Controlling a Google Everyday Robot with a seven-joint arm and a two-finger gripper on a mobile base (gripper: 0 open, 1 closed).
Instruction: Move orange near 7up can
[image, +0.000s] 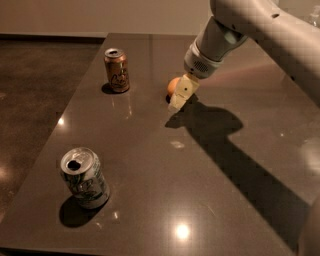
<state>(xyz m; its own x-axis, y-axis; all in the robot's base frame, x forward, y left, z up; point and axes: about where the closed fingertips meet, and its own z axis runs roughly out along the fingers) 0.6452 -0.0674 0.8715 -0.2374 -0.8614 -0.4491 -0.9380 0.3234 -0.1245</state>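
Note:
The orange (173, 86) sits on the dark table (150, 165) toward the back, mostly hidden behind my gripper. My gripper (180, 95) hangs just in front of and over the orange, its pale fingers pointing down to the table. The 7up can (85, 177), silver-white with green markings, stands upright near the table's front left corner, far from the orange.
A gold-brown can with cursive lettering (116, 70) stands upright at the back left, to the left of the orange. My arm (260, 30) reaches in from the upper right and casts a long shadow across the right half of the table. The table's left edge drops to a dark floor.

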